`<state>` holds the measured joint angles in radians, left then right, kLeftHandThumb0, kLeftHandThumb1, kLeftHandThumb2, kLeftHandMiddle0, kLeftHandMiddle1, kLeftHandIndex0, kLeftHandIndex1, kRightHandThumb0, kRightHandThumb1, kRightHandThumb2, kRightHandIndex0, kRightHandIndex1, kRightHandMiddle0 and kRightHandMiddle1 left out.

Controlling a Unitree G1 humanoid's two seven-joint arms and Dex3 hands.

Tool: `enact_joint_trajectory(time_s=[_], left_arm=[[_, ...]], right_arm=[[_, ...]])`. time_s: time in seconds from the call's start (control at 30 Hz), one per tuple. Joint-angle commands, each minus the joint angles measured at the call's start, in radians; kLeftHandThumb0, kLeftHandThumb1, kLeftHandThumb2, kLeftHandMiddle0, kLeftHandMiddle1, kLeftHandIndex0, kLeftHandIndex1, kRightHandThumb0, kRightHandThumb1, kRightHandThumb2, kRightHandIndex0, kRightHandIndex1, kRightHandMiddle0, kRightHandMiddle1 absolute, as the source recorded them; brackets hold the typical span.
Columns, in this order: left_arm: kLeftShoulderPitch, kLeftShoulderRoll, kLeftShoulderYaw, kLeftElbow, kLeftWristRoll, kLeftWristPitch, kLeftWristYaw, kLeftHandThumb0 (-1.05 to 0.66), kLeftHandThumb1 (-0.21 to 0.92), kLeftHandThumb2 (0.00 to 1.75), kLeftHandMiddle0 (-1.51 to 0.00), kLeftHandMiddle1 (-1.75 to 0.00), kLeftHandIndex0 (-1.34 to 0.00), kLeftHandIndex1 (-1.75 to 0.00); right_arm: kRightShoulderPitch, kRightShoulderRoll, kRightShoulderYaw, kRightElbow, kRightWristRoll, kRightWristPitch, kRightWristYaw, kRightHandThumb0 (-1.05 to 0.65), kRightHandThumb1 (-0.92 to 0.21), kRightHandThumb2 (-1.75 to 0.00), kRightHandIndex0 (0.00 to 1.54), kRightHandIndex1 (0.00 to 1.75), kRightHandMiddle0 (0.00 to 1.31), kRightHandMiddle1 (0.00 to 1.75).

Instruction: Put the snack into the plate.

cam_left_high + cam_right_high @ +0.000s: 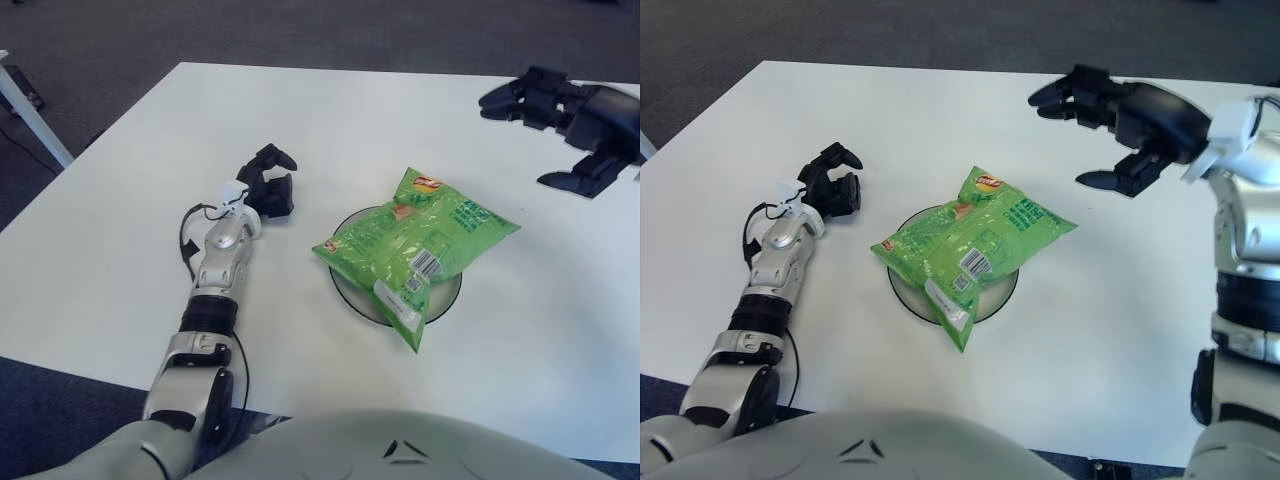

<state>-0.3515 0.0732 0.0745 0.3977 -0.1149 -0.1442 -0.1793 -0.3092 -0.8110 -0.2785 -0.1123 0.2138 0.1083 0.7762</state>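
White table (120, 200), green crinkled snack (415, 245) across plate (345, 285); right hand (1130, 120) fingers apart, empty.

A bright green snack bag (415, 245), sealed and puffed, lies flat across a pale round plate (346, 285) with a dark rim. The bag bears a small red-and-yellow logo near its far end and a white barcode label on its near half. It covers most of the plate and overhangs it on the right and at the near edge. The plate sits on the white table, right of centre, nearer the front edge than the far one.
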Motion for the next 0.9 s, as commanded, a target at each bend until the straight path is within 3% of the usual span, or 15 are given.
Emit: enact_joint_trajectory(time_s=[0.0, 0.07, 0.17, 0.27, 0.53, 0.73, 0.83, 0.87], left_arm=[[0.077, -0.012, 0.001, 0.042, 0.002, 0.029, 0.013, -0.46, 0.37, 1.24, -1.18, -1.75, -0.57, -1.75], [0.077, -0.012, 0.003, 0.039, 0.002, 0.033, 0.014, -0.46, 0.38, 1.24, -1.16, -1.75, -0.56, -1.75], [0.08, -0.012, 0.003, 0.035, 0.0, 0.033, 0.011, -0.46, 0.38, 1.23, -1.16, -1.75, -0.56, -1.75], [0.077, -0.007, 0.002, 0.036, -0.003, 0.033, -0.002, -0.45, 0.39, 1.22, -1.14, -1.75, -0.55, -1.75], [0.078, 0.006, -0.001, 0.039, -0.003, 0.027, -0.02, -0.45, 0.41, 1.2, -1.14, -1.75, -0.54, -1.75], [0.076, 0.01, -0.001, 0.041, -0.006, 0.027, -0.028, -0.45, 0.41, 1.2, -1.15, -1.75, -0.54, -1.75], [0.076, 0.011, -0.002, 0.04, -0.006, 0.033, -0.031, -0.45, 0.41, 1.2, -1.15, -1.75, -0.54, -1.75], [0.077, 0.011, -0.003, 0.039, -0.005, 0.035, -0.031, -0.45, 0.41, 1.2, -1.15, -1.75, -0.54, -1.75]], right_arm=[[0.118, 0.047, -0.043, -0.056, -0.07, -0.024, -0.113, -0.42, -0.2, -1.15, 0.07, 0.82, 0.0, 1.09], [0.155, 0.069, -0.049, -0.092, -0.084, -0.004, -0.158, -0.47, -0.25, -1.1, 0.09, 0.87, 0.0, 1.11], [0.198, 0.104, -0.047, -0.035, -0.097, -0.043, -0.194, -0.5, -0.3, -1.07, 0.13, 0.92, 0.0, 1.13], [0.235, 0.188, -0.071, 0.049, -0.042, -0.012, -0.239, -0.49, -0.35, -1.06, 0.18, 0.99, 0.0, 1.17], [0.236, 0.256, -0.141, 0.072, 0.07, 0.141, -0.312, -0.39, -0.43, -1.08, 0.27, 1.12, 0.0, 1.27], [0.232, 0.293, -0.167, 0.101, 0.117, 0.181, -0.352, -0.34, -0.46, -1.11, 0.34, 1.22, 0.03, 1.38], [0.219, 0.343, -0.167, 0.109, 0.129, 0.191, -0.404, -0.33, -0.48, -1.12, 0.38, 1.26, 0.07, 1.43], [0.217, 0.358, -0.165, 0.107, 0.13, 0.193, -0.421, -0.26, -0.53, -1.04, 0.39, 1.32, 0.08, 1.48]])
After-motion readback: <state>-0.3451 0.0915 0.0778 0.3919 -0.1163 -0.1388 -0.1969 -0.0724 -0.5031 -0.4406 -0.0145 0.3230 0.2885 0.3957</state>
